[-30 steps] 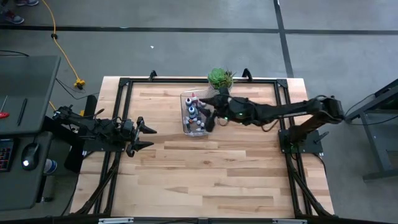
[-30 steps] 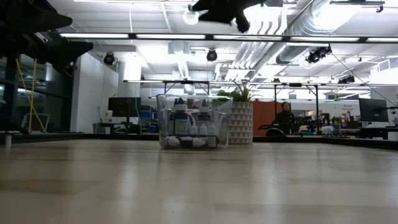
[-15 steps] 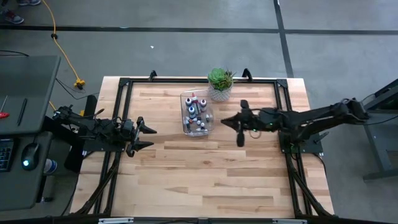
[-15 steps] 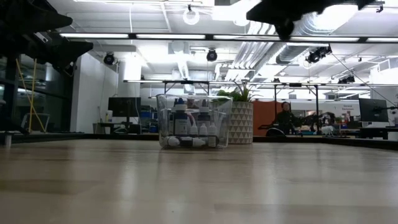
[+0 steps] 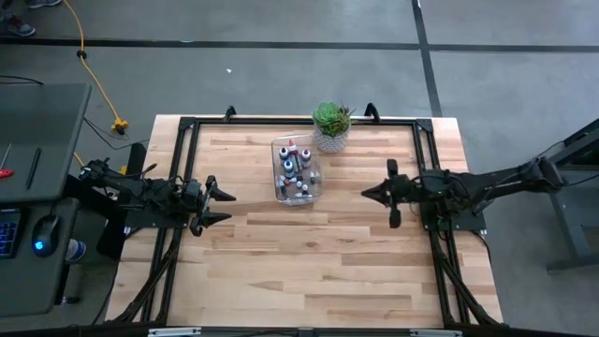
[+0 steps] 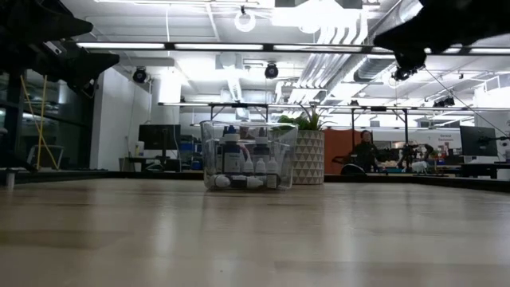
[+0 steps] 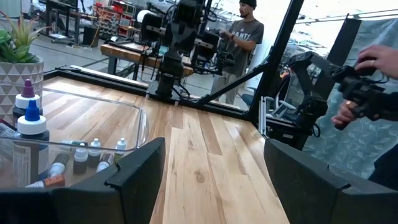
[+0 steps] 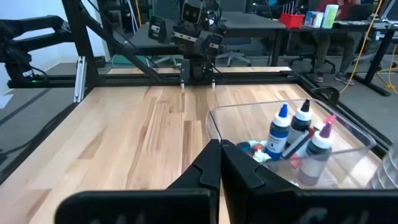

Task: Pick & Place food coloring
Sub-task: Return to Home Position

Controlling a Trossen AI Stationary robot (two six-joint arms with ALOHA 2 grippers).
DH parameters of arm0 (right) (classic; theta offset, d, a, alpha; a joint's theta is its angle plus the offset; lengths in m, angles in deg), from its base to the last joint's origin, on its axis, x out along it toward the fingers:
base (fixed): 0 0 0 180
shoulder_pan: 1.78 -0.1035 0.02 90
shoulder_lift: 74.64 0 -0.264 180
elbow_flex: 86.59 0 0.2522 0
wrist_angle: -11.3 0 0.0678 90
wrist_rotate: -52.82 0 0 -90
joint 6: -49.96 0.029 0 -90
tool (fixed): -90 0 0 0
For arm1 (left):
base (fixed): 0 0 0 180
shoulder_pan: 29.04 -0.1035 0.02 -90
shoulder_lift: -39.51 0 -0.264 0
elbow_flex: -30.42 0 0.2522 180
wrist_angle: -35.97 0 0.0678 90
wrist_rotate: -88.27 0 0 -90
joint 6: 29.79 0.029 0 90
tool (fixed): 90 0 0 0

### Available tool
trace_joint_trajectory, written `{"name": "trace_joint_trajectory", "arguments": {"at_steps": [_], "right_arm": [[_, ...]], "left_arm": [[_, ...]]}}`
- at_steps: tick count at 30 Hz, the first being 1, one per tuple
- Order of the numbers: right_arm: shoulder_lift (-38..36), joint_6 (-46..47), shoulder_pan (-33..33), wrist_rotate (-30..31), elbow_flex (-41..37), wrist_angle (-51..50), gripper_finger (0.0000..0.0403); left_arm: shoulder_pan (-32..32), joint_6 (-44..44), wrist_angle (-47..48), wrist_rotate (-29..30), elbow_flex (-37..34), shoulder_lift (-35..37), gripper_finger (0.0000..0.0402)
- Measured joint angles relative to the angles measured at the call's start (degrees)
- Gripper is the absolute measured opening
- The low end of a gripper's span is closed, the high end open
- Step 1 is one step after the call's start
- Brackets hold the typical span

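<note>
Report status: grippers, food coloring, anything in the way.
Left gripper open, at the table's left edge. Right gripper shut, empty, over the right side. Food coloring bottles in the clear bin. Potted plant beside bin, clear of both arms.

Food coloring bottles (image 5: pixel 296 173), 3 tall ones upright, clustered inside clear bin (image 5: pixel 274 178)

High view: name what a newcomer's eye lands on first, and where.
The clear bin near the back of the table, packed with food coloring bottles, stands out, with a green succulent at its back right corner. The right tool, shut, hangs right of the bin. The left tool waits open at the left edge.
</note>
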Motion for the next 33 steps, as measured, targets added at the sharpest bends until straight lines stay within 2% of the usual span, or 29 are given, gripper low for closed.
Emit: {"name": "trace_joint_trajectory", "arguments": {"at_steps": [11, 20, 27, 33], "right_arm": [[-16.8, -0.1, 0.0, 0.9, -9.0, -0.8, 0.0001], [-25.0, -7.9, 0.3, 1.6, -9.2, -0.4, 0.0], [-32.0, -7.6, 0.3, 1.6, -13.3, -0.7, 0.0], [-34.7, -7.9, 0.3, -1.5, -15.8, 2.8, 0.0]], "left_arm": [[0.0, 0.0, 0.0, 0.0, 0.0, 0.0, 0.0271], [0.0, 0.0, 0.0, 0.0, 0.0, 0.0, 0.0271], [0.0, 0.0, 0.0, 0.0, 0.0, 0.0, 0.0271], [0.0, 0.0, 0.0, 0.0, 0.0, 0.0, 0.0271]]}}
